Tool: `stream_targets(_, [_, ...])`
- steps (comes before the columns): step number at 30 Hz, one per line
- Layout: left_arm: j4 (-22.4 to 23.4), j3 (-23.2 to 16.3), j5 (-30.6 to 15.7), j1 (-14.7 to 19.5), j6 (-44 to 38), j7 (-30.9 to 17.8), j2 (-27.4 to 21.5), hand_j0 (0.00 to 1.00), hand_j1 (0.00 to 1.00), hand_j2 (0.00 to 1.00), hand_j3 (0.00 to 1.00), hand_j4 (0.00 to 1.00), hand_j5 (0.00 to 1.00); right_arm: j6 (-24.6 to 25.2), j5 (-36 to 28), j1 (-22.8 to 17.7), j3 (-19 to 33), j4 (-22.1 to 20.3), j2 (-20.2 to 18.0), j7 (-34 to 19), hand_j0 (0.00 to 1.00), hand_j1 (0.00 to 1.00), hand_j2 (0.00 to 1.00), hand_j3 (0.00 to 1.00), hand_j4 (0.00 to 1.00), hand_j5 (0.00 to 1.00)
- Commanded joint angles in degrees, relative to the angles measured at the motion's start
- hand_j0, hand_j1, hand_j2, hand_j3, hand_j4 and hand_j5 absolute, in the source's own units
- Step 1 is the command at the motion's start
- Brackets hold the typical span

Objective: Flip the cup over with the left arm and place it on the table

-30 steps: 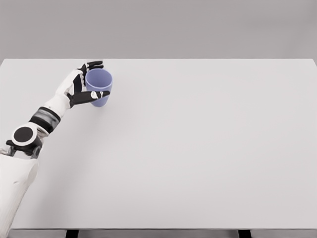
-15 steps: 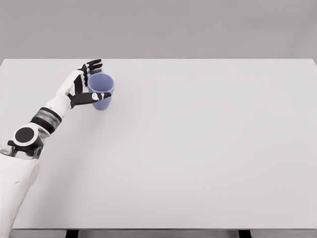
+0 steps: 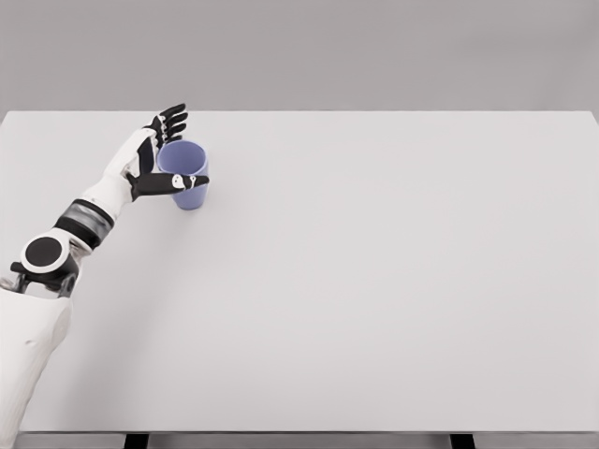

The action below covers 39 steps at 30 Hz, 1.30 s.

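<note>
A lilac cup [image 3: 190, 195] stands upright on the white table [image 3: 374, 281] at the far left, its mouth facing up. My left hand [image 3: 180, 150] is beside it, on its left, and open. The four fingers [image 3: 169, 123] are stretched out behind the rim and stand clear of it. The thumb [image 3: 178, 181] lies across the front of the cup wall; I cannot tell whether it touches. My left arm [image 3: 89, 210] comes in from the lower left. The right arm is out of view.
The table's back edge [image 3: 299, 112] runs just behind the hand. Its left edge is close to the forearm.
The fingers have uncurled from the cup's rim and now point away behind it. The cup has sunk a little and stands on the table.
</note>
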State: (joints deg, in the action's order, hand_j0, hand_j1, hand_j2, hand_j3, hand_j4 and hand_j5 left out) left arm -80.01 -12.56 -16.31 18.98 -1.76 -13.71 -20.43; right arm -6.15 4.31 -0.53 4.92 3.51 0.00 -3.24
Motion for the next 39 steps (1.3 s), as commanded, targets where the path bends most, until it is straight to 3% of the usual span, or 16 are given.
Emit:
stream_targets(1, [-0.32, -0.01, -0.03, 0.09, 0.09, 0.0, -0.14, 1.0, 1.0, 1.0, 1.0, 1.0, 1.0, 0.0, 0.0, 0.0, 0.0, 0.0, 0.0, -0.02, 1.0, 1.0, 1.0, 1.0, 1.0, 1.0])
stream_targets(17, [-0.41, 0.08, -0.03, 0.09, 0.18, 0.0, -2.51, 1.0, 1.0, 1.0, 1.0, 1.0, 1.0, 0.0, 0.0, 0.0, 0.0, 0.0, 0.0, -0.02, 1.0, 1.0, 1.0, 1.0, 1.0, 1.0])
stream_targets(29, [-5.86, -0.01, -0.03, -0.09, 0.0, 0.0, -3.39, 1.0, 1.0, 1.0, 1.0, 1.0, 1.0, 0.0, 0.0, 0.0, 0.0, 0.0, 0.0, -0.02, 1.0, 1.0, 1.0, 1.0, 1.0, 1.0])
stream_targets(33, [-9.46, 0.34, -0.03, -1.49, 0.09, 0.0, -6.19, 1.0, 1.0, 1.0, 1.0, 1.0, 1.0, 0.0, 0.0, 0.0, 0.0, 0.0, 0.0, 0.07, 1.0, 1.0, 1.0, 1.0, 1.0, 1.0])
stream_targets(39, [-15.18, 1.05, -0.03, -2.2, 2.46, 0.09, -16.13, 1.0, 1.0, 1.0, 1.0, 1.0, 1.0, 0.0, 0.0, 0.0, 0.0, 0.0, 0.0, -0.02, 1.0, 1.0, 1.0, 1.0, 1.0, 1.0])
